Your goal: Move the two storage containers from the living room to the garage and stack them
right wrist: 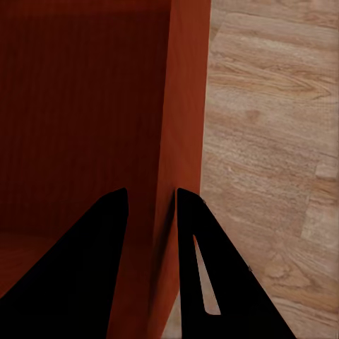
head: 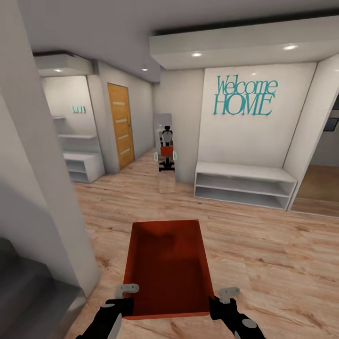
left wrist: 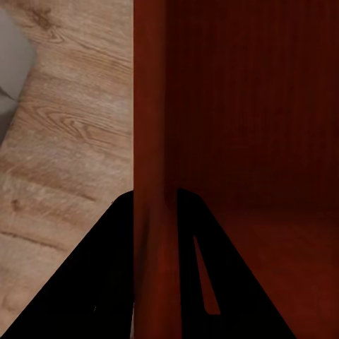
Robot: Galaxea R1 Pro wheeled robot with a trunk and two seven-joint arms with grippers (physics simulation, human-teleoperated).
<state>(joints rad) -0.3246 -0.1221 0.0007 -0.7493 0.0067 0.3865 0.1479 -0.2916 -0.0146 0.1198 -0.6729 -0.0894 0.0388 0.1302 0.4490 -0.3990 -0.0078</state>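
Carrying one orange bin (head: 167,268) at 6 o'clock over the wood floor (head: 263,245), left jaws (head: 123,295) and right jaws (head: 225,298) each pinched shut on a side wall, risking a slip of those thin walls if jolted.

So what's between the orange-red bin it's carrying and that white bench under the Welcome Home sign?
Bare wood plank floor, in the head view.

There is one storage container (head: 167,268), two grippers, the left gripper (head: 126,293) and the right gripper (head: 228,295), one orange door (head: 121,126), and two low white shelves: (head: 245,184) and (head: 84,165).
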